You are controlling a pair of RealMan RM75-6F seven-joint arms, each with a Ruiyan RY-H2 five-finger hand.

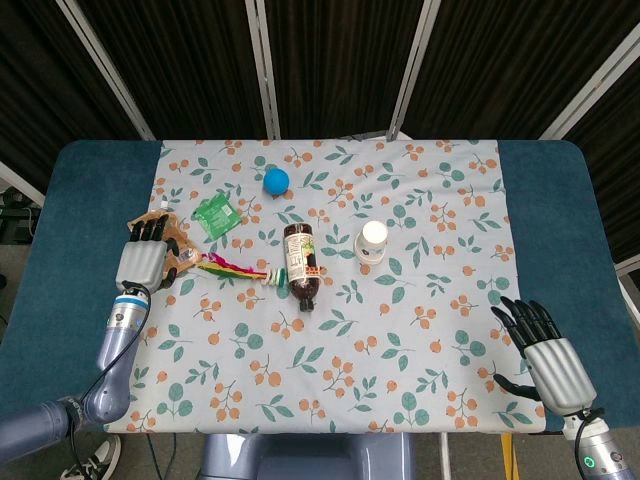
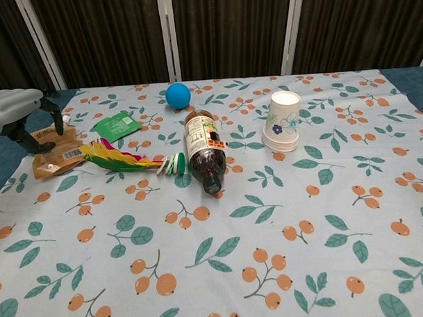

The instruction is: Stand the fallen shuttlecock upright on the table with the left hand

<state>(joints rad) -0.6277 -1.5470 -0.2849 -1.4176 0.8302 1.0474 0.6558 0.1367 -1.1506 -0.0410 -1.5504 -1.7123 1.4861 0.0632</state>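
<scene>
The left hand [image 1: 146, 258] is seen above the brown foil snack pouch [image 2: 53, 151], fingers parted and nothing grasped. Just right of it, the fallen feathered shuttlecock [image 1: 240, 269] lies flat on the leaf-patterned cloth-covered surface [image 1: 400, 340], its green-yellow feathers toward the pouch and its white disc base touching the toppled dark plastic bottle [image 1: 300, 263]. Behind are a green sachet [image 1: 217, 215] and a blue ball [image 1: 276, 180]. An upturned paper cup [image 1: 372, 241] stands further right. The right hand [image 1: 546, 351] is held unclenched and empty at the near right corner.
</scene>
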